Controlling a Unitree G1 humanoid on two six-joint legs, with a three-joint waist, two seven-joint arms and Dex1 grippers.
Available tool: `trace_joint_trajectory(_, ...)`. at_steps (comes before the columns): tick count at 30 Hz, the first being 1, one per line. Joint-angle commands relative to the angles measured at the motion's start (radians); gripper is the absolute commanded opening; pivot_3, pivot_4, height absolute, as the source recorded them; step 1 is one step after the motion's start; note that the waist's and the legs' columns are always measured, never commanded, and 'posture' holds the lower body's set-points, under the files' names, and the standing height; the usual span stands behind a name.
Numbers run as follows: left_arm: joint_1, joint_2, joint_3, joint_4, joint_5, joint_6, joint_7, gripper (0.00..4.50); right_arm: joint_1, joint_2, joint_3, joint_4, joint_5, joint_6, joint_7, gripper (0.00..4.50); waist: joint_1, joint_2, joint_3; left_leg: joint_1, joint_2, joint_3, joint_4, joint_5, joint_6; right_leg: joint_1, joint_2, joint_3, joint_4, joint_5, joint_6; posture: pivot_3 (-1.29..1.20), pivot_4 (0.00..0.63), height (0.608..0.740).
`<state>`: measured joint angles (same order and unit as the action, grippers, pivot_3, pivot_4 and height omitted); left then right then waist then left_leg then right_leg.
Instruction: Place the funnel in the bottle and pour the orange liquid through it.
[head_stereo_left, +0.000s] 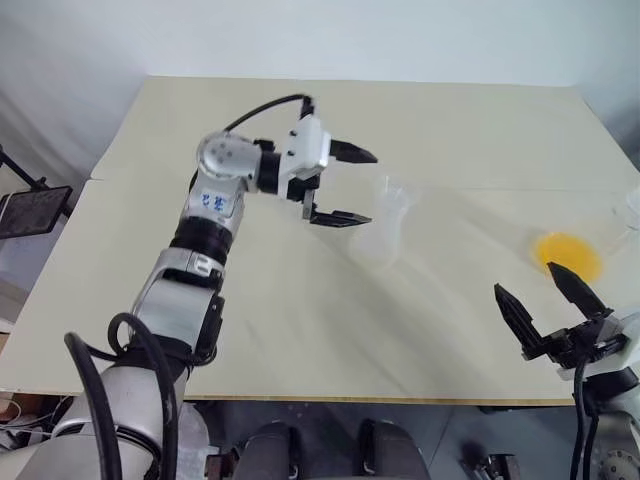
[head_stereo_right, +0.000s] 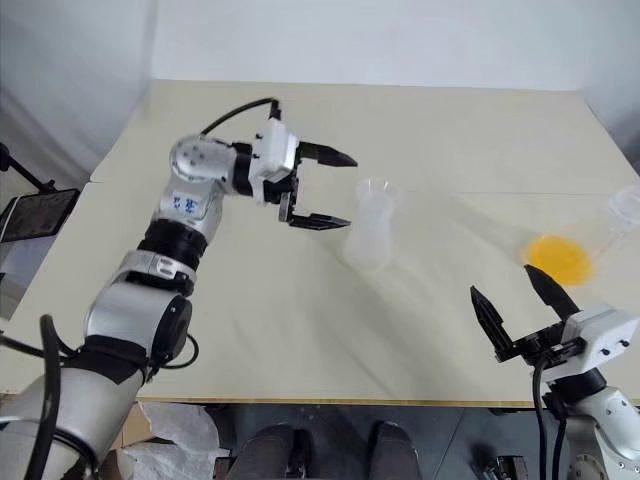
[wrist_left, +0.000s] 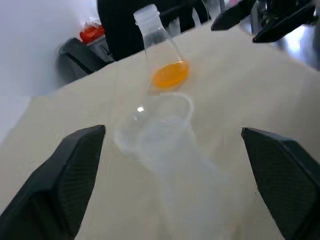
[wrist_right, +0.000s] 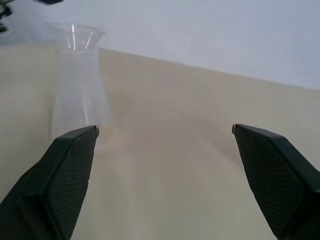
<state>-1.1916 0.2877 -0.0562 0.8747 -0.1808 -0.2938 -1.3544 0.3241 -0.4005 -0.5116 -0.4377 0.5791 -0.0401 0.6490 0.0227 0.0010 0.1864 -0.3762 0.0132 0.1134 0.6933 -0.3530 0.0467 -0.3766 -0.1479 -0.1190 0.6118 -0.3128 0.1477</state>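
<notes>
Right end effector (head_stereo_left: 545, 291) gapes empty; left end effector (head_stereo_left: 350, 186) (fingers spread) beside the funnel (head_stereo_left: 393, 196) in the bottle (head_stereo_left: 378, 243).

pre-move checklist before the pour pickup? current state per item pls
1. Funnel seated in the neck of the bottle: ok, its flared mouth sits on top.
2. Bottle upright on the table: ok.
3. Left end effector released and off the funnel: ok, open, beside the bottle's top, not touching.
4. Right end effector ready to grasp: ok, open, holding nothing.
5. Orange liquid contained: ok, it sits in the base of a clear flask, standing upright.
6. Path from right end effector to flask unobstructed: ok, only bare table lies between them.
</notes>
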Motion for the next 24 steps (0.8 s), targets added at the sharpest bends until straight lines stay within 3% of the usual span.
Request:
trace_joint_trajectory(1, 0.055, 0.022, 0.064, -0.133, -0.087, 0.061, 0.019, 4.47, 0.011, 0.012, -0.063, -0.011, 0.014, -0.048, -0.026, 4.5, 0.002, 0.0, 0.0, 0.0, 0.0, 0.0, 0.0, 0.0, 0.0, 0.0, 0.0, 0.0, 0.0, 0.0, 0.0, 0.0, 0.15, 0.74)
trace_joint_trajectory(9, 0.315, 0.103, 0.19, -0.362, -0.192, 0.201, 0.135, 4.47, 0.095, 0.104, -0.257, 0.043, 0.06, -0.132, -0.125, 4.5, 0.001, 0.001, 0.0, 0.0, 0.002, -0.003, 0.001, 0.0, 0.0, 0.0, -0.001, 0.0, 0.002, 0.0, 0.0, 0.0, 0.15, 0.74)
trace_joint_trajectory(16, 0.546, 0.185, 0.168, -0.56, -0.246, 0.41, 0.113, 4.47, 0.146, 0.156, -0.321, 0.091, 0.091, -0.164, -0.166, 4.5, -0.002, 0.002, -0.001, 0.002, 0.003, -0.001, 0.001, 0.0, 0.0, 0.001, -0.001, 0.003, 0.002, 0.0, 0.0, 0.0, 0.15, 0.74)
trace_joint_trajectory(19, 0.588, 0.197, 0.161, -0.617, -0.259, 0.463, 0.127, 4.47, 0.137, 0.132, -0.309, 0.101, 0.089, -0.124, -0.188, 4.5, -0.003, 0.002, -0.001, 0.003, 0.003, -0.001, 0.0, 0.0, 0.0, 0.001, -0.001, 0.004, 0.004, 0.0, 0.0, 0.0, 0.15, 0.74)
trace_joint_trajectory(24, 0.615, 0.193, 0.156, -0.678, -0.278, 0.499, 0.138, 4.47, 0.019, -0.01, -0.3, 0.133, 0.135, 0.05, -0.273, 4.5, -0.006, 0.002, -0.001, 0.004, 0.003, 0.001, 0.001, 0.0, 0.0, 0.001, -0.003, 0.008, 0.004, 0.0, -0.001, 0.0, 0.15, 0.74)
